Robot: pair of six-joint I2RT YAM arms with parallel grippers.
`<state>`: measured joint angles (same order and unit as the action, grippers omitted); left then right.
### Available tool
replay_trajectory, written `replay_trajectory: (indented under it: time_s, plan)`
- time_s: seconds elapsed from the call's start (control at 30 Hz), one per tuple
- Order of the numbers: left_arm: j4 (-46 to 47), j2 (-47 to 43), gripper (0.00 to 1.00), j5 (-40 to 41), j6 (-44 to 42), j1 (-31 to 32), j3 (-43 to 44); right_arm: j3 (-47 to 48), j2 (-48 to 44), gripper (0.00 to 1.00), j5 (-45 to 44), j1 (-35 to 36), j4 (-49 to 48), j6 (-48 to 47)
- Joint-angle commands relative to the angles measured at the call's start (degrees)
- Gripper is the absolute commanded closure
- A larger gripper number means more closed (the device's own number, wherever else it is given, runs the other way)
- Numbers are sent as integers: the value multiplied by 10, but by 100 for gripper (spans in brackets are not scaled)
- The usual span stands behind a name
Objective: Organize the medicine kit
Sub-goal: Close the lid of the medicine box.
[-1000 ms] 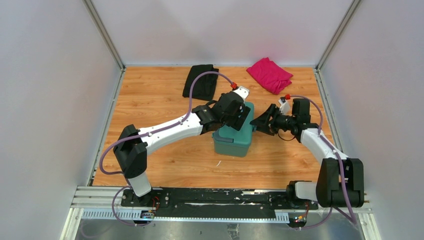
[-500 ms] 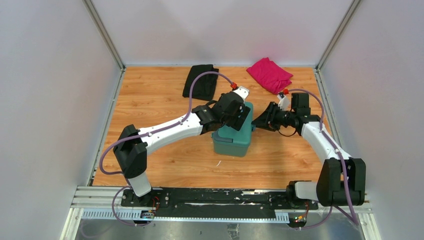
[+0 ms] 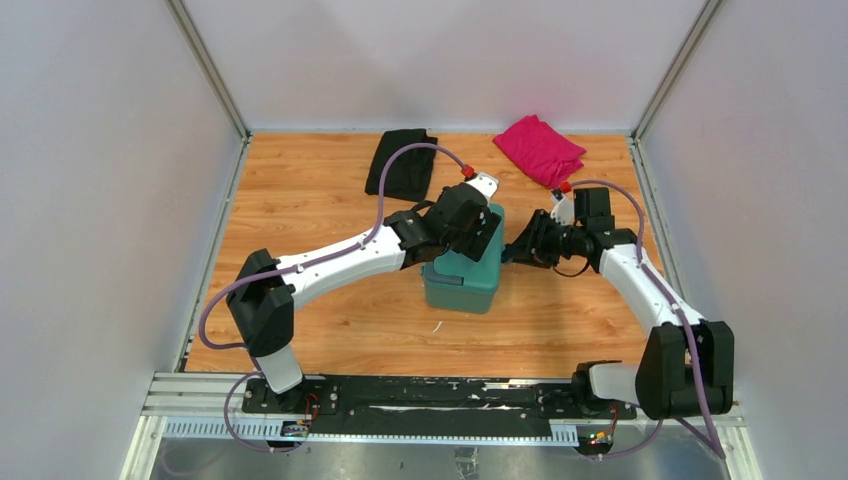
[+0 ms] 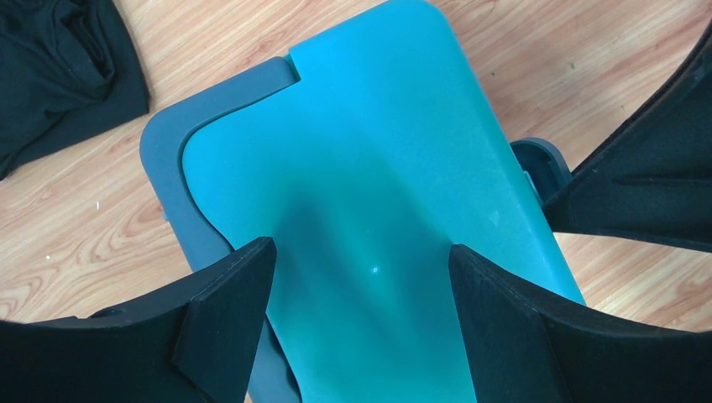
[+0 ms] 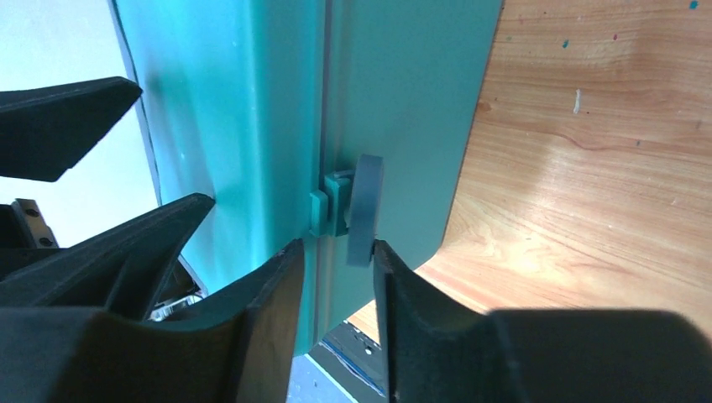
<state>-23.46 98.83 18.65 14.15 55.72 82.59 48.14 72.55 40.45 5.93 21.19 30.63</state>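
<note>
From my station I saw the medicine kit (image 3: 462, 272) standing with its lid down near the middle of the table (image 3: 320, 200), its grey handle (image 4: 168, 159) along the left side. The left gripper (image 4: 361, 252) hung over the lid with its jaws wide, one finger toward each long side. The right gripper (image 5: 336, 252) sat against the kit's right side wall, jaws narrow, with the grey latch tab (image 5: 365, 210) between the fingertips. I could not tell whether it was clamped. A black cloth (image 3: 400, 163) lay at the far left and a pink cloth (image 3: 540, 148) at the far right, both well apart from the kit.
</note>
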Motion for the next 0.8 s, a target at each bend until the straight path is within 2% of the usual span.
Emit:
replay_trajectory:
  time_s: [0.0, 0.23, 0.4, 0.57, 0.77]
  plan:
    - [-62, 12, 19, -5, -6, 7, -23, -9, -33, 57, -24, 11, 15, 20]
    - [-61, -12, 20, -4, -3, 7, -22, -30, -60, 43, -20, 12, -27, 58]
    - [-62, -30, 20, -6, -3, 7, -10, -54, -56, 31, 25, 12, -85, 86]
    - [-67, -58, 20, 10, -3, 7, -12, -69, -45, 25, 54, 12, -123, 103]
    - [-56, -91, 18, 52, 3, 6, -54, -65, -34, 25, 69, 12, -133, 105]
